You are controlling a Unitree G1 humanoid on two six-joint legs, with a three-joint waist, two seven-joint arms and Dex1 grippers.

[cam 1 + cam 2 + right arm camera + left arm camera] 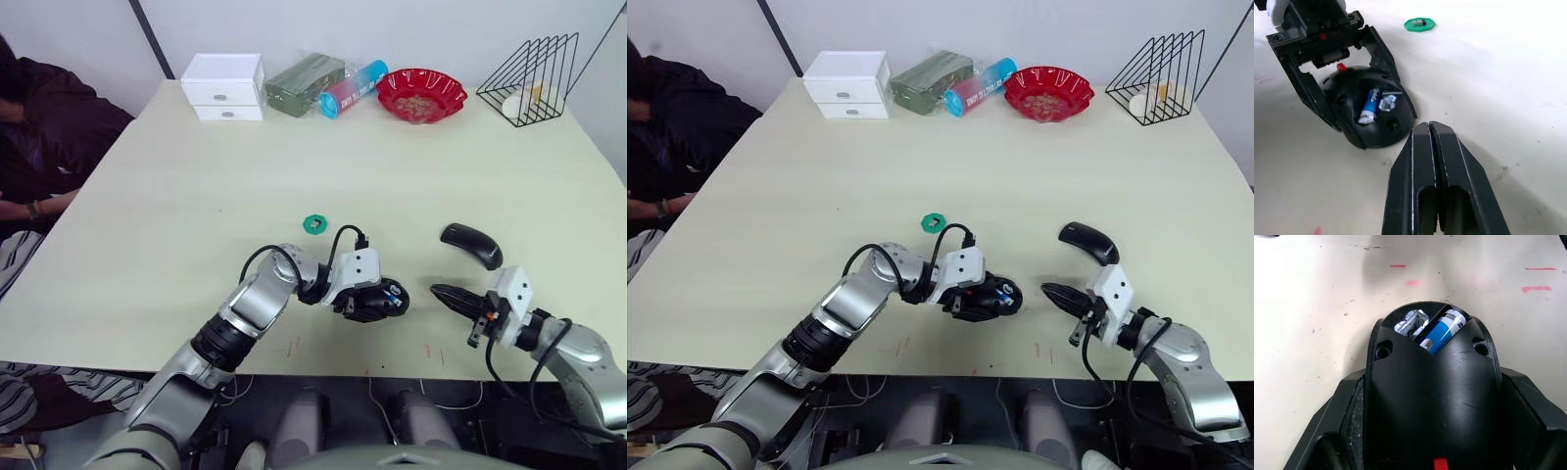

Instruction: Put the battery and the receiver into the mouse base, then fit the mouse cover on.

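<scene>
Black plastic mouse base (pixel 1376 115), light, rigid and slick, sits grasped by its flanks in the left pincer (pixel 370 302) at lower centre, battery (pixel 1370 105) inside, right pincer (pixel 1432 134) clenched empty.

Bright, even overhead light; soft shadows under the arms, mild glare on the table (pixel 196 196), views sharp.

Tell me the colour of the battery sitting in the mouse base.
Blue with white ends; the battery shows best in the left wrist view.

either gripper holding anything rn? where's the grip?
The left gripper clamps the mouse base by its two sides, one finger on each flank, battery seated inside. The right gripper is shut on nothing.
</scene>
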